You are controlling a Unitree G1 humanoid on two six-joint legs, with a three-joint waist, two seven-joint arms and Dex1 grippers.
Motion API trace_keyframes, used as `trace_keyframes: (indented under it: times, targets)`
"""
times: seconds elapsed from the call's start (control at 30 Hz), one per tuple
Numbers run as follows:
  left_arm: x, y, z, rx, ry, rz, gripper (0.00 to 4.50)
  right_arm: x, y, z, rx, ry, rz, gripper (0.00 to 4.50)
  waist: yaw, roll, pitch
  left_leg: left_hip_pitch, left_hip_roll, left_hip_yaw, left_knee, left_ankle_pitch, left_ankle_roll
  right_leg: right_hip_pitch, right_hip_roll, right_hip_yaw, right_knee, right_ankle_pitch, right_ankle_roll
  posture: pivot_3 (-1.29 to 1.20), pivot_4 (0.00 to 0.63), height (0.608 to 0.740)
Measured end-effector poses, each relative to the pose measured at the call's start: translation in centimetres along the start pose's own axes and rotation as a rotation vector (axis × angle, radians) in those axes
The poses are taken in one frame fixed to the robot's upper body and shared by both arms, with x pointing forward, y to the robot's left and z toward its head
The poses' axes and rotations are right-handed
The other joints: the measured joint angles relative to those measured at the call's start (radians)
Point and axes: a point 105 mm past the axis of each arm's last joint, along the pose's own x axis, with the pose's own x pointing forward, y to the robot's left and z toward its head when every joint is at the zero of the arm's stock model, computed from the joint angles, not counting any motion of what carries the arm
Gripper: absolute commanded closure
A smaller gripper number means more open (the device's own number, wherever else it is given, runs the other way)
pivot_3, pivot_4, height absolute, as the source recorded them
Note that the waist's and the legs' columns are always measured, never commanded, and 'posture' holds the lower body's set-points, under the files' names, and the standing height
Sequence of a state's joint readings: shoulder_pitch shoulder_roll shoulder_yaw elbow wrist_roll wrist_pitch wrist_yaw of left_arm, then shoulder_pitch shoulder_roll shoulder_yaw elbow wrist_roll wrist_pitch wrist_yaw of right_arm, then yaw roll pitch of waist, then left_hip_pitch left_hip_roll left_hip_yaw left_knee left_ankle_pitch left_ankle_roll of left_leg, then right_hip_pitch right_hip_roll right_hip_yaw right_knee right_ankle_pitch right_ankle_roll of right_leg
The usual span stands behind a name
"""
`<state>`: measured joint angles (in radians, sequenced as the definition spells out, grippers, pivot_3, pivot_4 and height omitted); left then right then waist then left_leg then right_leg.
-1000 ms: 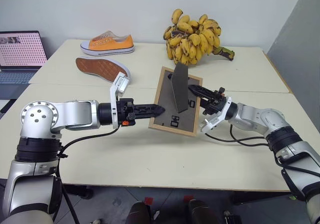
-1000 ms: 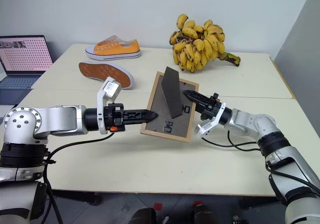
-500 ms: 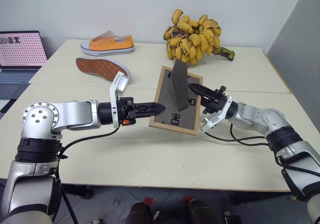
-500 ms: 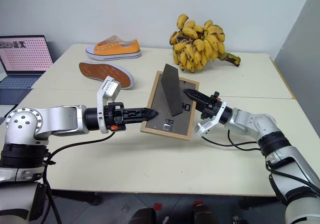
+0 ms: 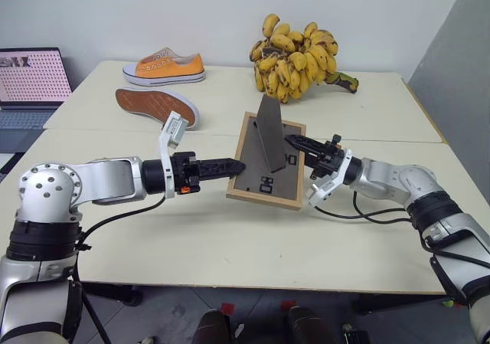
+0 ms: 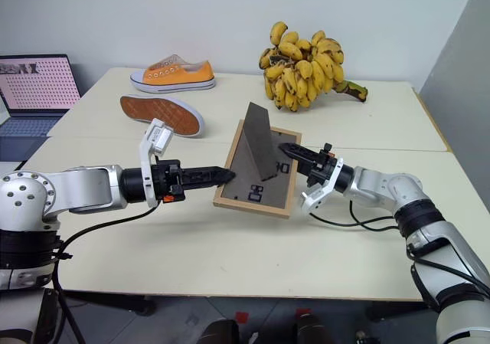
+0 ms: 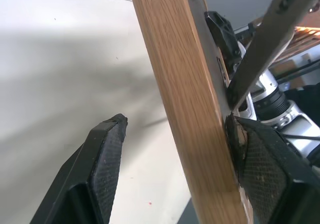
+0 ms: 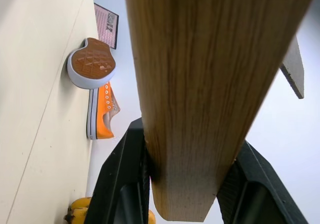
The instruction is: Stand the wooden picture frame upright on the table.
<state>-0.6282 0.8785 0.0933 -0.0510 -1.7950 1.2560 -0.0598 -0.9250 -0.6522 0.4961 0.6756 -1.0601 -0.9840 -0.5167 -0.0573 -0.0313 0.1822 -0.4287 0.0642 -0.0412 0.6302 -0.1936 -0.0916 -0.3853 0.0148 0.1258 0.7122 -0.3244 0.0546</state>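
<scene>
Left gripper (image 7: 175,149): fingers spread wide around the picture frame's (image 5: 264,183) wooden edge; one pad (image 7: 260,164) touches it, the other stands clear.
Right gripper (image 8: 185,184): fingers clamped on the frame's opposite edge.
Picture frame: tilted, backing up, stand flap (image 5: 270,133) raised, over the table (image 5: 230,244).

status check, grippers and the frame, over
Left gripper open astride frame edge. Right gripper clamped on wooden picture frame, tilted, backing up, flap raised. Nothing blocking table.
</scene>
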Motion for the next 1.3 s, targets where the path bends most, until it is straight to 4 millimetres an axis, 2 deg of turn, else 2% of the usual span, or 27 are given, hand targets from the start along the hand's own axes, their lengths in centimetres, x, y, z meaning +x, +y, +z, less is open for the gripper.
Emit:
trace_keyframes:
  times: [0.07, 0.2, 0.23, 0.37, 0.4, 0.43, 0.5, 0.63, 0.73, 0.8, 0.93, 1.1, 1.23, 1.3]
  targets:
    - [-0.9, -0.1, 0.1, 0.111, -0.023, 0.042, 1.12, 0.4, 0.1, 0.0, 0.031, -0.002, 0.012, 3.10, -0.004, 0.000, 0.000, 0.000, 0.000, 0.000, 0.000, 0.000, 0.000, 0.000, 0.000, 0.000, -0.001, 0.000, 0.000, 0.00, 0.150, 0.740]
    - [-3.8, -1.5, 0.3, 0.433, -0.088, 0.117, 1.12, 0.9, 1.0, -0.5, 0.231, 0.058, 0.041, 3.10, -0.019, 0.000, 0.000, 0.000, 0.001, 0.000, -0.002, 0.000, 0.000, 0.001, -0.001, -0.001, -0.001, -0.001, -0.002, 0.00, 0.150, 0.740]
    - [-4.8, -1.7, -0.1, 0.489, -0.110, 0.135, 1.12, 1.4, 0.9, -0.5, 0.317, 0.074, 0.039, 3.10, -0.024, 0.000, 0.000, 0.000, 0.001, 0.000, -0.002, 0.000, 0.000, 0.002, -0.001, -0.001, -0.002, -0.001, -0.002, 0.00, 0.150, 0.740]
    - [-7.1, -1.3, -2.3, 0.512, -0.132, 0.203, 1.12, 2.3, 0.3, -1.3, 0.690, 0.183, -0.038, 3.10, -0.029, 0.000, 0.001, 0.004, 0.001, -0.006, -0.002, 0.000, 0.000, 0.010, -0.001, -0.007, -0.003, -0.002, -0.004, 0.00, 0.150, 0.740]
    - [-8.1, -1.0, -3.5, 0.517, -0.121, 0.255, 1.12, 2.7, 0.5, -1.4, 0.908, 0.216, -0.043, 3.10, -0.029, 0.001, 0.001, 0.005, 0.002, -0.008, -0.002, 0.000, 0.000, 0.012, -0.001, -0.008, -0.004, -0.003, -0.004, 0.00, 0.150, 0.740]
    - [-8.3, -0.8, -4.0, 0.516, -0.112, 0.269, 1.12, 2.7, 0.7, -1.3, 0.991, 0.220, -0.041, 3.10, -0.027, 0.001, 0.001, 0.006, 0.001, -0.009, -0.002, 0.000, 0.000, 0.013, -0.001, -0.009, -0.003, -0.003, -0.005, 0.00, 0.150, 0.740]
    - [-8.9, -0.6, -5.6, 0.521, -0.087, 0.316, 1.12, 2.9, 1.5, -0.3, 1.273, 0.196, 0.029, 3.10, -0.017, 0.003, 0.002, 0.006, 0.001, -0.010, -0.002, 0.000, 0.000, 0.013, -0.001, -0.011, -0.002, -0.005, -0.006, 0.00, 0.150, 0.740]
    - [-9.2, -0.7, -7.0, 0.553, -0.065, 0.367, 1.12, 3.9, 2.2, 2.7, 1.634, 0.091, 0.190, 3.10, -0.002, 0.003, 0.003, 0.006, 0.001, -0.010, -0.003, 0.000, 0.000, 0.012, -0.001, -0.011, -0.001, -0.007, -0.006, 0.00, 0.150, 0.740]
    - [-9.6, -0.8, -6.9, 0.564, -0.086, 0.393, 1.12, 4.4, 2.9, 4.3, 1.796, 0.056, 0.264, 3.10, 0.000, 0.003, 0.003, 0.006, 0.002, -0.010, -0.003, 0.000, 0.000, 0.011, 0.000, -0.011, -0.001, -0.008, -0.006, 0.00, 0.150, 0.740]
    - [-10.0, -1.0, -6.6, 0.581, -0.103, 0.423, 1.12, 4.6, 3.7, 5.1, 1.885, 0.053, 0.314, 3.10, 0.001, 0.004, 0.003, 0.006, 0.002, -0.010, -0.004, 0.000, 0.000, 0.011, 0.000, -0.011, -0.001, -0.009, -0.006, 0.00, 0.150, 0.740]
    - [-10.6, -1.0, -6.7, 0.577, -0.104, 0.449, 1.12, 4.8, 5.1, 5.6, 1.958, 0.084, 0.349, 3.10, -0.001, 0.004, 0.003, 0.006, 0.002, -0.009, -0.005, 0.000, 0.000, 0.010, 0.000, -0.011, -0.002, -0.009, -0.005, 0.00, 0.150, 0.740]
    - [-10.7, -1.3, -6.2, 0.583, -0.137, 0.469, 1.12, 4.0, 8.5, 6.1, 1.995, 0.193, 0.391, 3.10, -0.001, 0.004, 0.003, 0.006, 0.002, -0.009, -0.005, 0.000, 0.000, 0.009, 0.000, -0.010, -0.002, -0.009, -0.005, 0.00, 0.150, 0.740]
    - [-10.0, -1.5, -5.0, 0.618, -0.191, 0.477, 1.12, 4.0, 9.1, 6.1, 2.001, 0.199, 0.359, 3.10, -0.001, 0.004, 0.003, 0.006, 0.002, -0.008, -0.005, 0.000, 0.000, 0.010, 0.001, -0.010, -0.002, -0.009, -0.005, 0.00, 0.150, 0.740]
    - [-9.2, -1.5, -5.2, 0.612, -0.186, 0.459, 1.10, 4.1, 9.2, 6.0, 1.997, 0.201, 0.352, 2.52, -0.003, 0.004, 0.003, 0.007, 0.002, -0.008, -0.005, 0.000, 0.000, 0.010, 0.001, -0.010, -0.002, -0.009, -0.005, 0.00, 0.150, 0.740]
